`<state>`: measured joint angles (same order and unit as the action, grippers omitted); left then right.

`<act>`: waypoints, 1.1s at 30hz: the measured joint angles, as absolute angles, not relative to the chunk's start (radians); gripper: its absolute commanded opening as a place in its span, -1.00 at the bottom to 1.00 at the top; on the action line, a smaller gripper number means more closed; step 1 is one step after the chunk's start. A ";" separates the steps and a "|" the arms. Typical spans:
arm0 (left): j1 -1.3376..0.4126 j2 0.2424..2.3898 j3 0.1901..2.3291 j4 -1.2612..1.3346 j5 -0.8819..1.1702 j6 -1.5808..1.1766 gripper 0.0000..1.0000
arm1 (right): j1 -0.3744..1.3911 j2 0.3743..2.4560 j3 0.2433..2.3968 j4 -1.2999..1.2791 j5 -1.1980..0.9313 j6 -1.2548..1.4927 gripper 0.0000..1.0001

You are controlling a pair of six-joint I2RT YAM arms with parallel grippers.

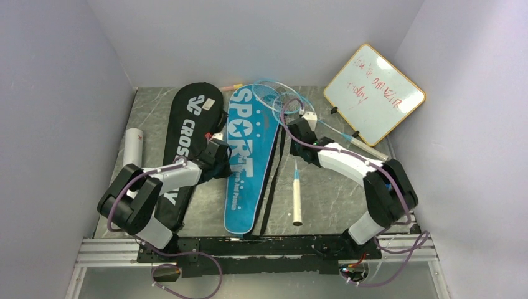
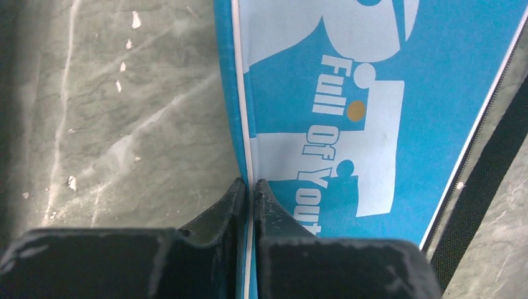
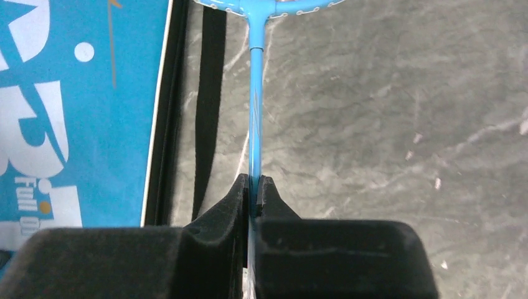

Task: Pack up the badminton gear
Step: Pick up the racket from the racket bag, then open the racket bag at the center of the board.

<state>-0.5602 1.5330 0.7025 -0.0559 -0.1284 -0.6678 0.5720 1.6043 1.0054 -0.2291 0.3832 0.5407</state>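
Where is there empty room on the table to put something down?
The biggest bare patch is near the front, between the white racket handle and the right arm. A smaller one sits in the back left corner, behind the white tube, beside the black bag. The back middle is crowded: blue bag, racket heads, whiteboard.

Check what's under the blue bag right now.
Only the grey table shows around the blue bag, with a black strap along its right edge. The left gripper pinches its left edge. Anything beneath or inside it is covered.
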 measured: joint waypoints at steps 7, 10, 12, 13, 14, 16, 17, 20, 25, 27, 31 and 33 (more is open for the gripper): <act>-0.560 1.535 0.777 -0.168 -0.151 -0.647 -0.90 | 0.554 1.477 0.960 -0.246 0.360 0.543 -1.00; -0.561 1.429 0.804 -0.305 -0.224 -0.630 -0.90 | 0.544 1.469 0.960 -0.247 0.337 0.542 -1.00; -0.560 1.356 0.829 -0.373 -0.264 -0.618 -0.90 | 0.537 1.469 0.958 -0.246 0.311 0.541 -1.00; -0.560 1.312 0.854 -0.416 -0.289 -0.610 -0.90 | 0.536 1.468 0.956 -0.243 0.289 0.538 -1.00; -0.560 1.265 0.887 -0.458 -0.314 -0.601 -0.90 | 0.533 1.465 0.951 -0.237 0.263 0.536 -1.00; -0.558 1.187 0.944 -0.503 -0.351 -0.586 -0.90 | 0.529 1.460 0.938 -0.218 0.204 0.532 -1.00; -0.554 1.155 0.965 -0.513 -0.363 -0.579 -0.90 | 0.529 1.459 0.934 -0.212 0.177 0.533 -1.00; -0.529 1.094 0.980 -0.525 -0.366 -0.565 -0.72 | 0.529 1.458 0.930 -0.195 0.117 0.542 -1.00; -0.487 1.167 0.940 -0.559 -0.370 -0.572 0.69 | 0.529 1.457 0.930 -0.179 0.072 0.547 -1.00; -0.482 1.223 0.925 -0.589 -0.373 -0.572 0.83 | 0.529 1.451 0.930 -0.182 0.064 0.547 -1.00; -0.499 1.273 0.921 -0.617 -0.365 -0.536 0.69 | 0.530 1.416 0.930 -0.190 0.050 0.543 -1.00; -0.541 1.276 0.926 -0.615 -0.366 -0.503 0.56 | 0.530 1.391 0.930 -0.197 0.050 0.542 -1.00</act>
<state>-0.5407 1.2762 0.9257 -0.6151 -0.3664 -0.5034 0.5297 1.3911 0.9298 -0.1974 0.0498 0.5419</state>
